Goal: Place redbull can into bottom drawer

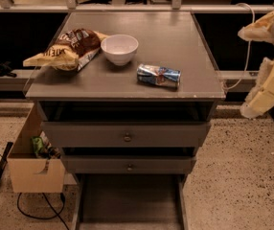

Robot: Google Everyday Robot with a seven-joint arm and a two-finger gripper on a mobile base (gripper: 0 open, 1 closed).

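Note:
The redbull can (158, 75), silver and blue, lies on its side on the grey cabinet top (175, 37), near the front right. The bottom drawer (127, 200) is pulled out at the foot of the cabinet, and its flat dark floor is bare. My gripper (254, 104) hangs at the right edge of the view, beside the cabinet's right front corner. It is well to the right of the can, apart from it, and holds nothing that I can see.
A white bowl (119, 48) and a yellow-and-brown chip bag (67, 49) sit on the top, left of the can. Two shut drawer fronts with knobs (127, 134) (127, 165) sit above the open drawer. A cardboard box (31, 169) and cables lie on the floor at left.

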